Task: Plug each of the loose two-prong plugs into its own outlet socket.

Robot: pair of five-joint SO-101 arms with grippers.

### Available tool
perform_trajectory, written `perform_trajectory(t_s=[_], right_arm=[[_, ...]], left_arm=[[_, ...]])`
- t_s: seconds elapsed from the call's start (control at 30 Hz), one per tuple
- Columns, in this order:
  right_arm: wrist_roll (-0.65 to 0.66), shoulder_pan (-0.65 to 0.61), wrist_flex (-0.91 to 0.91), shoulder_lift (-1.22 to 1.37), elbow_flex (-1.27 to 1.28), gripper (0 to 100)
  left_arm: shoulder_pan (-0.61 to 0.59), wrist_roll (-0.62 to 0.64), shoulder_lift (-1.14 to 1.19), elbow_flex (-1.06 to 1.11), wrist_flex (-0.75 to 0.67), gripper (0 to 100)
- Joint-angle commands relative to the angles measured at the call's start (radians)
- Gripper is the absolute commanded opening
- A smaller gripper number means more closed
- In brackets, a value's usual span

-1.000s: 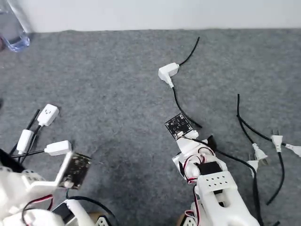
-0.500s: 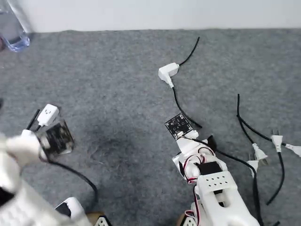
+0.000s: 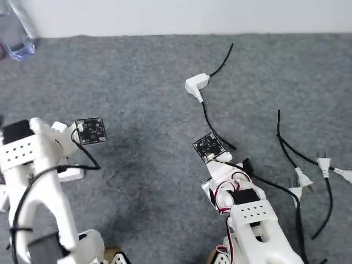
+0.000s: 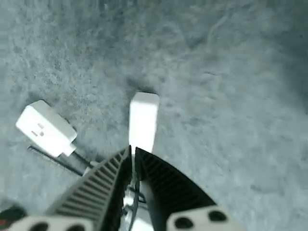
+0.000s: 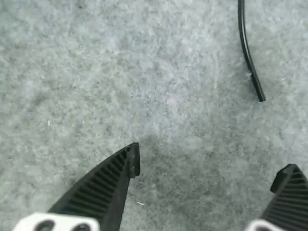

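White outlet socket (image 4: 143, 120), at mid-frame, is aligned lengthwise ahead of the left gripper (image 4: 133, 153), whose jaws are almost closed, empty; the right gripper (image 5: 211, 161) is spread wide, empty.

At nine o'clock in the high view the left arm (image 3: 23, 149) is covering most of the sockets (image 3: 71, 175), so their number and slots are staying out of sight. At eleven o'clock a bottle (image 3: 15, 38) is being cut by the edge. At three o'clock a plug (image 3: 344, 175) is running off the edge, with its prongs too small to tell. The right arm (image 3: 256, 225) is being cropped at six o'clock, and its board (image 3: 209, 146) is hiding the fingers below. In the left wrist view the left gripper (image 4: 132, 153) is masking the near end of a socket (image 4: 143, 118). In the right wrist view a cable (image 5: 246, 48) is leaving the edge, and one finger (image 5: 288, 184) is being cropped.
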Motion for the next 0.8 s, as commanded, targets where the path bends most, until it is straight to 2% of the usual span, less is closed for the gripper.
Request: perform_trajectory(t_s=[0.0, 0.07, 0.2, 0.37, 0.77], right_arm=[[-0.002, 0.016, -0.018, -0.016, -0.014, 41.6], [-0.002, 0.016, -0.018, -0.016, -0.014, 41.6], [-0.002, 0.013, -0.018, -0.016, -0.014, 41.6], [-0.002, 0.012, -0.018, -0.016, -0.014, 41.6], [-0.002, 0.012, -0.018, -0.016, -0.015, 41.6]], left_arm=[[0.005, 0.012, 0.072, 0.013, -0.086, 2], [-0.011, 0.012, 0.115, 0.016, -0.084, 4], [-0.078, -0.003, 0.192, 0.028, -0.103, 18], [-0.117, -0.155, 0.244, 0.027, -0.114, 16], [-0.091, -0.161, 0.443, 0.025, -0.250, 16]])
